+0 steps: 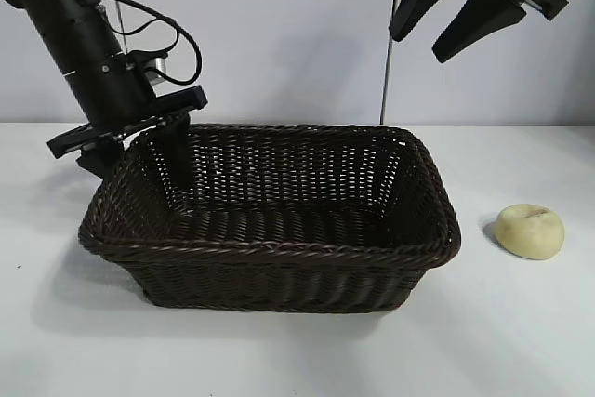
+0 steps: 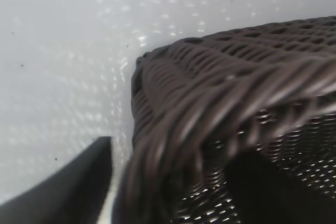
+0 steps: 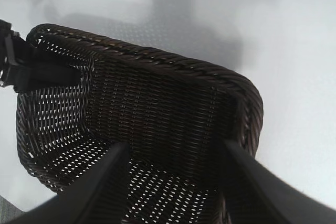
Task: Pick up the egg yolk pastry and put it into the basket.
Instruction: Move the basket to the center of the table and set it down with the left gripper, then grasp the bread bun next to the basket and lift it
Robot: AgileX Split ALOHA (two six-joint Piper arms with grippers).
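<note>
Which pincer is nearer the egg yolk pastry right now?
Right. The right pincer hangs open, high above the basket's right end, up and left of the egg yolk pastry. The left pincer straddles the basket's far left rim, across from it.

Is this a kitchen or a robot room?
Probably a robot test room, not a kitchen. Two black robot arms, the left gripper and the right gripper, work over a bare white table with only a wicker basket and an egg yolk pastry.
</note>
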